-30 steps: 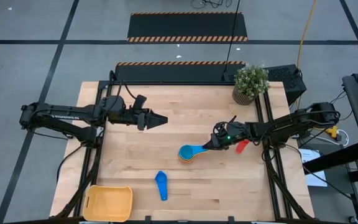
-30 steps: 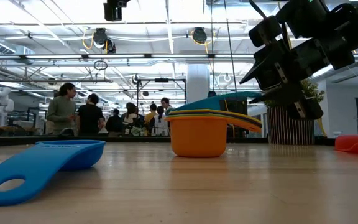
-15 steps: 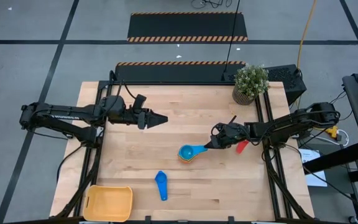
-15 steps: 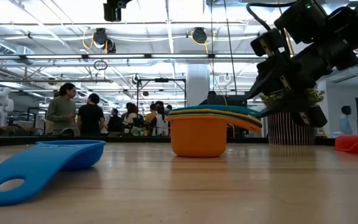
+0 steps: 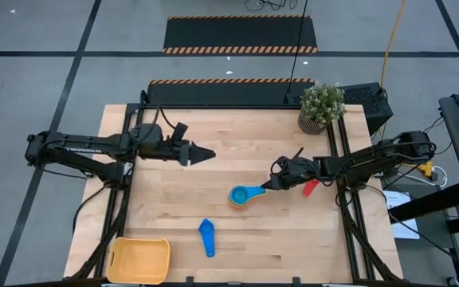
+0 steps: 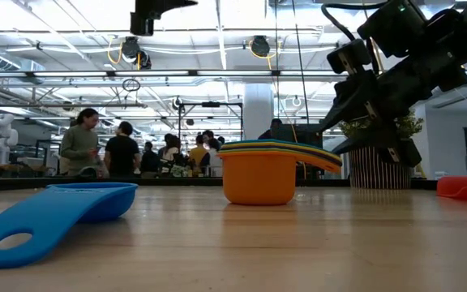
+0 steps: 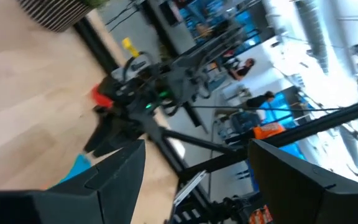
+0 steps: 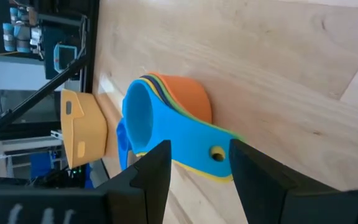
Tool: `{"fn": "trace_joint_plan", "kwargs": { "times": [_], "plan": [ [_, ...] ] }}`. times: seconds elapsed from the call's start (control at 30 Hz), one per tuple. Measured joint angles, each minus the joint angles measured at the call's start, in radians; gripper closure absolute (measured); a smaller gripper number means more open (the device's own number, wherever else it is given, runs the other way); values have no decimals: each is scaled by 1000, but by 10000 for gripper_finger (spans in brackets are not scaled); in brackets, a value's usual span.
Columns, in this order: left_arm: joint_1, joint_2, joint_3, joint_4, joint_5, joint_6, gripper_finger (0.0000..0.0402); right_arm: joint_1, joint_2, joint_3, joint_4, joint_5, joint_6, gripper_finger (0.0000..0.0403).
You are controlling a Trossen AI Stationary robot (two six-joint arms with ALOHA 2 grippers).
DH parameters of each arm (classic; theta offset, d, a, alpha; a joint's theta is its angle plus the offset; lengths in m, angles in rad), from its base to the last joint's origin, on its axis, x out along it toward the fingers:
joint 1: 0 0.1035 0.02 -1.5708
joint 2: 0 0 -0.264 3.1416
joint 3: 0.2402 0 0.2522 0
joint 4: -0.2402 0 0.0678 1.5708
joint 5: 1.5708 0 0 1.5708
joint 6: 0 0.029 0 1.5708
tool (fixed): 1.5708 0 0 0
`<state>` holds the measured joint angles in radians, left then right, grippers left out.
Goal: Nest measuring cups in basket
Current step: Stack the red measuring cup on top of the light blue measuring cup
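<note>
A nested stack of measuring cups (image 5: 240, 195) (image 6: 258, 174) (image 8: 166, 118), orange outermost and light blue on top, stands on its base at mid-table. Its handles point toward the right arm. My right gripper (image 5: 271, 186) (image 8: 197, 168) is open just above the table, with its fingers on either side of the top handle's free end (image 8: 217, 152); I see no touch. A lone blue cup (image 5: 206, 237) (image 6: 55, 215) lies nearer the front edge. A red cup (image 5: 310, 187) (image 6: 463, 186) lies by the right arm. The yellow-orange basket (image 5: 139, 261) sits at the near-left corner. My left gripper (image 5: 202, 153) (image 7: 194, 186) waits open above the table's left half.
A potted plant (image 5: 321, 105) (image 6: 379, 166) stands at the far-right corner of the table. Bare wood lies between the stack and the basket, apart from the lone blue cup. People stand in the room far behind the table.
The top light-blue cup was tilted, with its handle end raised at my right gripper. That end has come down, and the cup now lies level in the stack. My right gripper has tipped slightly and stayed at the handles.
</note>
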<state>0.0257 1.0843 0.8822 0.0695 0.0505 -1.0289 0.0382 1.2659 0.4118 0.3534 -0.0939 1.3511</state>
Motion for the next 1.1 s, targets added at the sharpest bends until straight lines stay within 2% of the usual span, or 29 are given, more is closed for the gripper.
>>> {"fn": "trace_joint_plan", "kwargs": {
  "times": [0.17, 0.33, 0.43, 0.73, 0.93, 1.1],
  "plan": [
    [0, 0, 0, -89, -2, -28, 117, -12, -18, 0, -8, -68, 2, 248],
    [2, 0, 0, -103, -32, -7, 117, -11, -117, 6, -94, -86, 55, 248],
    [15, 0, 0, -100, -54, 12, 117, -7, -204, 35, -232, -68, 56, 248],
    [55, 0, 0, -97, -51, 72, 117, 34, -412, 185, -755, 89, -13, 248],
    [55, 0, 0, -96, -45, 101, 117, 66, -433, 286, -1021, 126, -30, 248],
    [55, 0, 0, -97, -17, 118, 117, 96, -398, 331, -1154, 127, -29, 248]
  ]
}}
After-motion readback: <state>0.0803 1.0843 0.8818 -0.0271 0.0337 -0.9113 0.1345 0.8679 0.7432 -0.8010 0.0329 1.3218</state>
